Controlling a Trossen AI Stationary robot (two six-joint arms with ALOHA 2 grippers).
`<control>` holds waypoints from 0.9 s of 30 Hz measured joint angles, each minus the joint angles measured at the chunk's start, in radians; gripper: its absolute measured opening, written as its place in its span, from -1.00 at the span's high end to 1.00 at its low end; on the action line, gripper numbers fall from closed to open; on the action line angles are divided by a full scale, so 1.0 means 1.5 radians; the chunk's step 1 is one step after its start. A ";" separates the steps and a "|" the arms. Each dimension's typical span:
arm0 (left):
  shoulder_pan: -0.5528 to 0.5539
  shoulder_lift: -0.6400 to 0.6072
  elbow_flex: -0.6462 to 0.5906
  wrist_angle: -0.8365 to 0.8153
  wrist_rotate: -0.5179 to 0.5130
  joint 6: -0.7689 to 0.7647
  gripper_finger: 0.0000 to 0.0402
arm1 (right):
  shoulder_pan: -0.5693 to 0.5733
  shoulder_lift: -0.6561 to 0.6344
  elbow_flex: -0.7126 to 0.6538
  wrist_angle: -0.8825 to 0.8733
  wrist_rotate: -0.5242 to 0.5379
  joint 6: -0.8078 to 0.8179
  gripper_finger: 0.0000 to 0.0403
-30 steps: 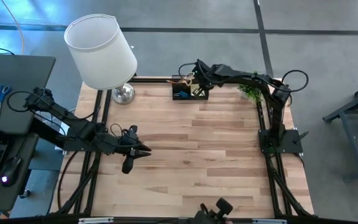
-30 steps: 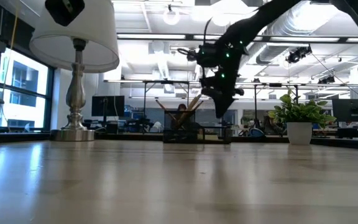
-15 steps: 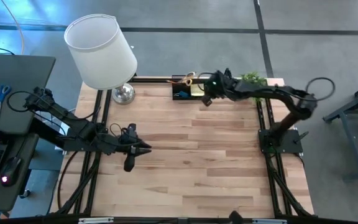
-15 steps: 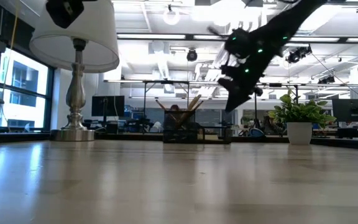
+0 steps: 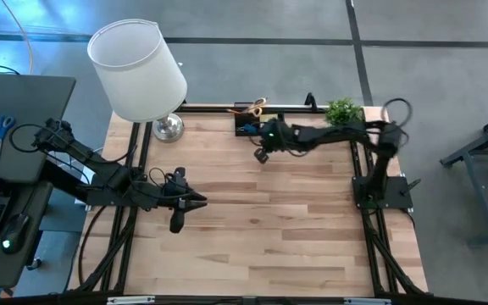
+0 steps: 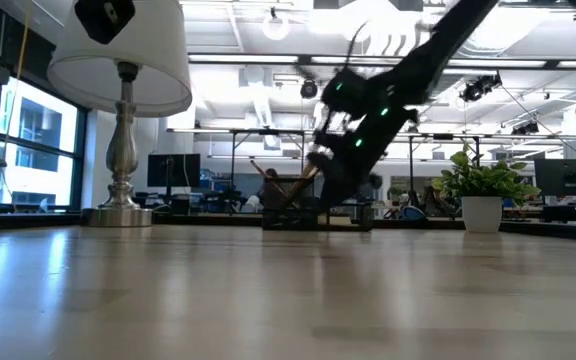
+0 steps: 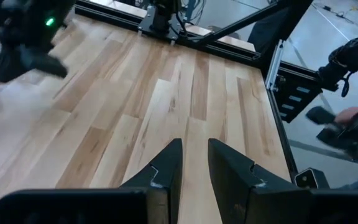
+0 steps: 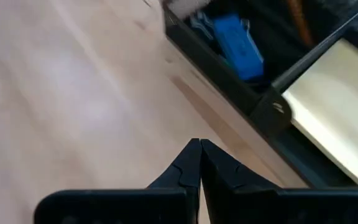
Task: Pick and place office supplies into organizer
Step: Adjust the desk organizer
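The black organizer (image 5: 251,124) stands at the table's far edge. It holds a blue binder clip, a yellow sticky-note pad (image 8: 334,118) and orange-handled scissors (image 5: 257,103) standing up in its taller section. My right gripper (image 5: 261,155) is shut and empty. It points down at a slant over the bare wood, just on the near side of the organizer (image 8: 229,81). My left gripper (image 5: 200,203) hovers over the table's left part. Its fingers (image 7: 166,168) stand a little apart with nothing between them.
A lamp with a white shade (image 5: 138,68) stands at the far left corner, and a small green plant (image 5: 343,110) at the far right. Bare wood (image 5: 278,220) fills the middle and near part of the table. A side desk (image 5: 7,127) lies beyond the left edge.
My right gripper has come away from above the organizer, moving toward the near edge and down. It now hangs low over the wood in front of the organizer, tipped less steeply downward and still shut. My left gripper has stayed in place.
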 joint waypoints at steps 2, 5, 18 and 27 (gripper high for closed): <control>0.000 0.000 0.000 -0.001 0.001 0.000 0.67 | -0.004 0.046 0.039 -0.027 0.000 -0.003 1.00; 0.000 0.000 0.000 -0.003 0.003 0.000 0.67 | -0.006 0.096 0.090 -0.042 0.019 -0.005 1.00; 0.000 0.000 0.000 -0.004 0.005 -0.004 0.67 | -0.009 0.187 0.218 -0.082 0.089 -0.023 1.00; 0.000 0.000 0.000 -0.004 0.005 -0.004 0.67 | -0.034 0.187 0.222 -0.094 0.064 -0.035 1.00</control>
